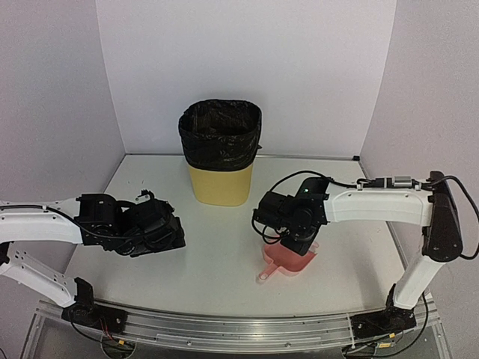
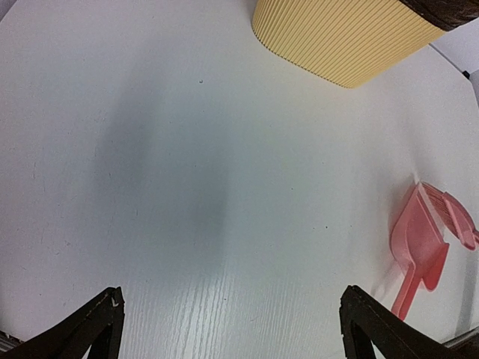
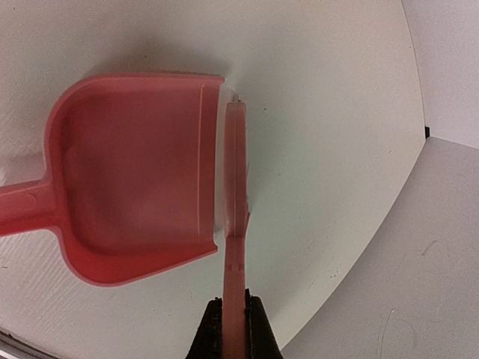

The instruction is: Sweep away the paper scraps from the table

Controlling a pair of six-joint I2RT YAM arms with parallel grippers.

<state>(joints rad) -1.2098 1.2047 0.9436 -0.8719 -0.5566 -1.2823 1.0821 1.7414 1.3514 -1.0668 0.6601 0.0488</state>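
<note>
No paper scraps show in any view. The pink dustpan (image 1: 287, 262) lies on the white table (image 1: 217, 258) right of centre, and its inside (image 3: 127, 179) looks bare. My right gripper (image 3: 235, 323) is shut on the handle of the pink hand brush (image 3: 236, 187), which stands edge-on along the dustpan's open mouth. In the top view this gripper (image 1: 293, 243) hangs right over the dustpan. My left gripper (image 1: 171, 233) is open and empty, low over bare tabletop at the left. Its view (image 2: 232, 329) shows the dustpan (image 2: 419, 243) and brush (image 2: 455, 215) to the far right.
A yellow ribbed bin (image 1: 219, 153) with a black liner stands at the back centre of the table, and its base shows in the left wrist view (image 2: 344, 37). A metal rail (image 1: 239, 329) runs along the front edge. White walls close in the table.
</note>
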